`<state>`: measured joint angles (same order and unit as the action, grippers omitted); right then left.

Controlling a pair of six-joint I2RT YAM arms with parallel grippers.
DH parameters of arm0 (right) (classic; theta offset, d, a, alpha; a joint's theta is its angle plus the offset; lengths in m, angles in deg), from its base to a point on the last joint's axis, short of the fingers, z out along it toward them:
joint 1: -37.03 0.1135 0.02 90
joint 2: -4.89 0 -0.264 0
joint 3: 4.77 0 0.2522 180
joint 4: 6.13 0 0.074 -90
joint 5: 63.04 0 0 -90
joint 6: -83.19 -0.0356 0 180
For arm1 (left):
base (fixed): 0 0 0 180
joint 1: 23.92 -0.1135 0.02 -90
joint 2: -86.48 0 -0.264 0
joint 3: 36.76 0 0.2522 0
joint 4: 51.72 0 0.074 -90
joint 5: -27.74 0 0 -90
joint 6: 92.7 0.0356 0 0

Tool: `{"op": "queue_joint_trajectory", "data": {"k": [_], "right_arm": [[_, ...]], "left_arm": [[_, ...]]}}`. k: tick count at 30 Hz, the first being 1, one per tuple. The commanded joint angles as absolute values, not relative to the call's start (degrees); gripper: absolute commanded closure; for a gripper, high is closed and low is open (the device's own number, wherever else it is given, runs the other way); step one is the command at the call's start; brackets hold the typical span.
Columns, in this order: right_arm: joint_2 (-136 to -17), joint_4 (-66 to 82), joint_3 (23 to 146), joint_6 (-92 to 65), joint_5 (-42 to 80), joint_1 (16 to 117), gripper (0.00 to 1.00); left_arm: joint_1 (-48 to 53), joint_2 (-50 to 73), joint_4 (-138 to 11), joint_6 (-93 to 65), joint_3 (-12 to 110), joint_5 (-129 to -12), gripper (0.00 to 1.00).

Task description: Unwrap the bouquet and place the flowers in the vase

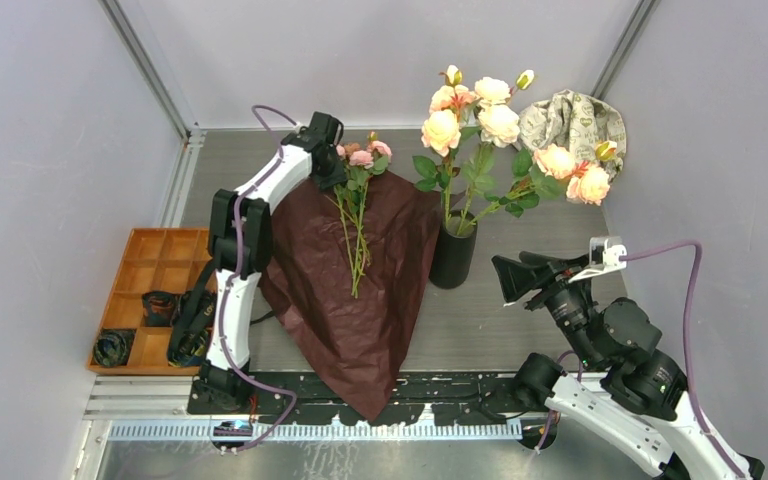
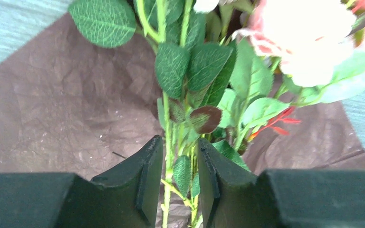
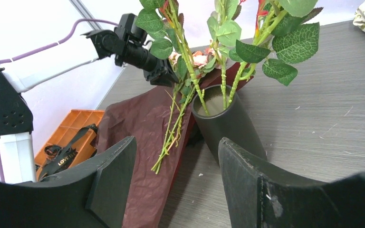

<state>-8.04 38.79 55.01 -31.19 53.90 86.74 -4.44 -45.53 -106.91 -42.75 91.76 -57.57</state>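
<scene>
The dark red wrapping paper [image 1: 360, 290] lies spread flat on the table. On it rest a few pink flowers [image 1: 357, 215], heads toward the back. My left gripper [image 1: 335, 172] reaches down just below those heads; in the left wrist view its fingers [image 2: 147, 175] stand close on either side of the green stems [image 2: 167, 118], pressing them together. The black vase [image 1: 452, 255] stands upright at the paper's right edge with several peach and cream roses [image 1: 495, 120] in it. My right gripper [image 1: 505, 278] hovers open to the right of the vase [image 3: 230, 126], nothing between its fingers.
An orange compartment tray [image 1: 155, 262] at the left holds coiled black ribbon [image 1: 175, 315]. A beige patterned cloth [image 1: 575, 120] lies crumpled at the back right. Grey walls close in the table on three sides.
</scene>
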Motion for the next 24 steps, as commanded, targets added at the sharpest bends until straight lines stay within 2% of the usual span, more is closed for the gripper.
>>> {"op": "queue_joint_trajectory", "data": {"k": [1,7,15,19,24], "right_arm": [[-6.9,37.5,54.9,-32.1,54.1,86.9,0.31],[-5.3,39.0,55.3,-32.8,54.6,86.9,0.31],[-3.8,40.3,55.4,-33.2,55.9,87.0,0.31],[-4.1,40.5,55.4,-33.4,55.8,86.9,0.31],[-3.8,40.8,55.5,-33.6,56.1,86.9,0.31]], "left_arm": [[-4.9,-48.3,-108.9,-41.6,98.5,-54.9,0.66],[-5.5,-53.1,-112.6,-40.9,104.6,-53.2,0.70],[-6.1,-54.0,-112.3,-40.8,103.4,-52.8,0.72],[-6.4,-54.5,-112.6,-40.7,103.9,-53.2,0.79],[-6.5,-52.5,-113.2,-40.6,103.3,-52.1,0.96]]}}
